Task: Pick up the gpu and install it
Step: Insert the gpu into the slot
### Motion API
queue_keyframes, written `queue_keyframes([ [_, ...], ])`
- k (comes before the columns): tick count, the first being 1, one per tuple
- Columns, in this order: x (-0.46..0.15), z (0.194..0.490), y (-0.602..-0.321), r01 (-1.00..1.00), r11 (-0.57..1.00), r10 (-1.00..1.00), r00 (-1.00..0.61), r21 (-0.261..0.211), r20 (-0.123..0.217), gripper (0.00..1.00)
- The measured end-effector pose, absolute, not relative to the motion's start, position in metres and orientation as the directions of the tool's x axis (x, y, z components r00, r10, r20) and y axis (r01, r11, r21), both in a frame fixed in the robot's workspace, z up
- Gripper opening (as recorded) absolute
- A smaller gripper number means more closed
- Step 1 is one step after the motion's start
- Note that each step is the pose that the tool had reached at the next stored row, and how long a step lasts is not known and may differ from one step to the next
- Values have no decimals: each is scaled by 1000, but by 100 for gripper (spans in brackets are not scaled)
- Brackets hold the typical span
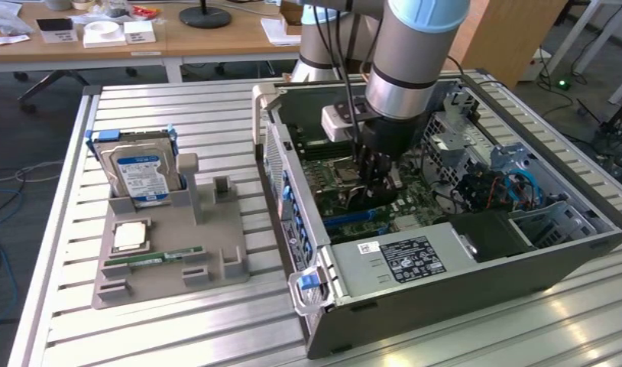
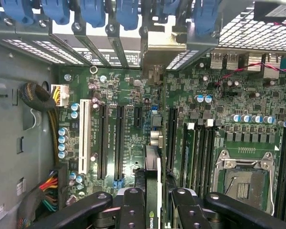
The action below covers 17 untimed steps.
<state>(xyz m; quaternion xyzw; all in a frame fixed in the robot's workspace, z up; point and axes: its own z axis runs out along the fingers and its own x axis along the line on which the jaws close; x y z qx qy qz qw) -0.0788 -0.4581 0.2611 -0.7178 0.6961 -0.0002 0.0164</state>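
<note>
The black two-fingered end effector [image 2: 158, 202] is down inside the open grey metal computer case [image 1: 444, 252], which stands on the slatted aluminium counter [image 1: 189, 329]. Its jaws are partly closed and clamp the gpu [image 2: 152, 167], a thin green circuit-board card with a dark heatsink. In the wrist view the gpu is seen edge-on between the two fingers. It stands upright over the green motherboard [image 2: 128, 95], close to the long black expansion slots [image 2: 119, 138]. Whether its lower edge already touches a slot cannot be told.

The step in hand looks like seating the card, and that depends mostly on alignment. The card's edge should run parallel to the chosen slot and directly above it. The bracket end should face the row of blue plastic latches [image 2: 93, 12] at the case's rear wall. The push should go straight down and evenly along the card's length, because a tilted card can catch at one end. Nearby parts could snag a drifting card (the round blue-topped capacitors [image 2: 63, 140] and the bundled coloured cables [image 2: 47, 188] are examples). The grip also has to stay firm enough that the card does not slide up between the fingers.
</note>
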Motion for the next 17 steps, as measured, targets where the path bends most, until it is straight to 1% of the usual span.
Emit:
queue_keyframes([
  [17,-84,259,-456,-999,-30,-999,31,-24,-23,26],
])
